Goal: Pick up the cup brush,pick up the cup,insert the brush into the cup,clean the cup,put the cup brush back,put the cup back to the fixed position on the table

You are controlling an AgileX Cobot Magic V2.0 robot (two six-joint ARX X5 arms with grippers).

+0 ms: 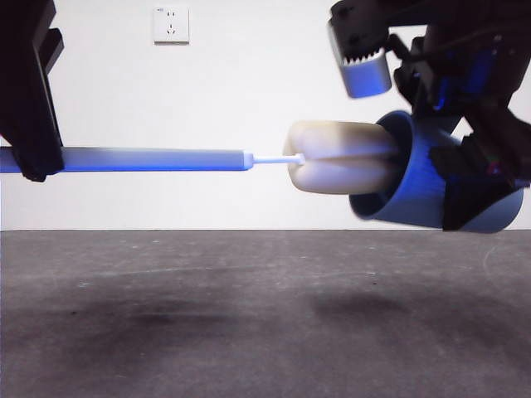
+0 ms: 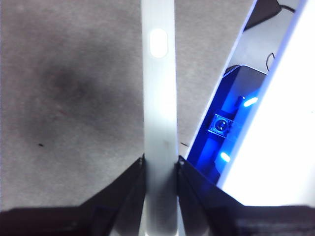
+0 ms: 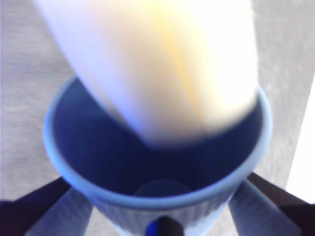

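Observation:
My left gripper (image 1: 33, 162) is shut on the cup brush's white handle (image 1: 158, 159) and holds it level above the table (image 1: 249, 315). In the left wrist view the handle (image 2: 160, 123) runs between the two black jaws. The cream-yellow sponge head (image 1: 340, 157) sits partly inside the mouth of the blue cup (image 1: 415, 178). My right gripper (image 1: 465, 182) is shut on the cup and holds it tilted on its side, mouth toward the brush. In the right wrist view the sponge (image 3: 162, 64) enters the cup (image 3: 157, 182), blurred.
A white wall with a socket (image 1: 171, 24) stands behind the table. A blue-lit device (image 2: 226, 123) shows beside the table's edge in the left wrist view.

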